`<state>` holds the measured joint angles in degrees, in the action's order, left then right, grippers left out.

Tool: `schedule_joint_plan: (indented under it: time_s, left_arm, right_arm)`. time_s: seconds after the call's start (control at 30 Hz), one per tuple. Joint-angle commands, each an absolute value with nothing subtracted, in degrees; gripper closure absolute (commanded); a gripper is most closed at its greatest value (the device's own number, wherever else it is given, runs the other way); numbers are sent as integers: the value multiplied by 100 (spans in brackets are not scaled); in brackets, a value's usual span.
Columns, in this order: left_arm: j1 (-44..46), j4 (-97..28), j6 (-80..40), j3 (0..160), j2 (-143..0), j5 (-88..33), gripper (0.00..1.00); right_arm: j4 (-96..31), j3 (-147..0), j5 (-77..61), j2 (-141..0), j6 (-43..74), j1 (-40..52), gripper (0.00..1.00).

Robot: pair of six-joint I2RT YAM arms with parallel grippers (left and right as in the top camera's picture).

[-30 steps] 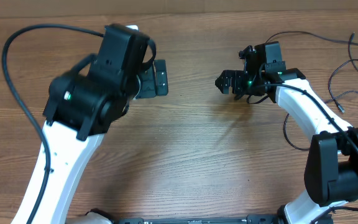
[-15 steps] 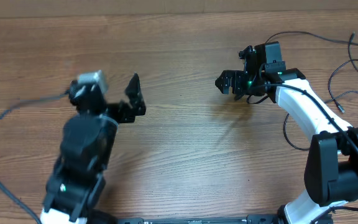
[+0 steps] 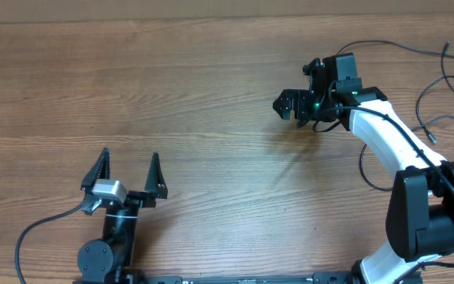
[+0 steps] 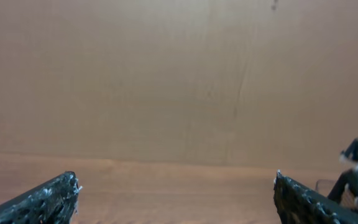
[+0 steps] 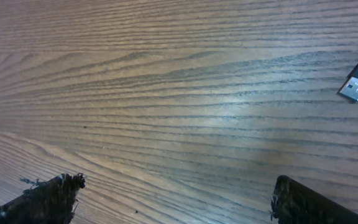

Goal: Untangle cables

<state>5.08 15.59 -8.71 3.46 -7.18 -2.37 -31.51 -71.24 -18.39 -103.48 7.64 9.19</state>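
Observation:
Several thin black cables (image 3: 420, 99) lie loosely on the wooden table (image 3: 211, 95) at the far right, behind and beside my right arm. In the right wrist view one silver USB plug (image 5: 357, 89) rests on the wood at the upper right, well away from the fingers. My right gripper (image 3: 290, 104) hovers right of centre, left of the cables; its jaws (image 5: 176, 186) stand open over bare wood. My left gripper (image 3: 128, 162) is folded back by its base at the near left, open and holding nothing (image 4: 176, 186).
A thicker black wire (image 3: 30, 233) loops from the left arm's base at the near left corner. The right arm's white link (image 3: 385, 142) and black base (image 3: 428, 213) fill the near right. A cardboard wall (image 4: 179, 74) stands behind the table's far edge.
The left arm has pulled back from the far left of the table to its base at the near edge, gripper still open. The right arm and the cables have not moved.

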Motion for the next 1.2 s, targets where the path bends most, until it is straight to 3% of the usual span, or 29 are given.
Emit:
schedule_joint_plan:
  time_s: [0.0, 0.33, 1.17]
  left_arm:
    - [440, 1577, -646, 93, -419, -460, 0]
    - [384, -388, 47, 25, -14, -598, 0]
    - [185, -410, 113, 27, -21, -451, 0]
  right_arm:
    - [-3118, -7120, -1800, -10326, 740, 926, 0]
    - [-3118, -7120, -1800, -10326, 740, 926, 0]
    - [-3118, -7120, -1802, -10326, 740, 926, 0]
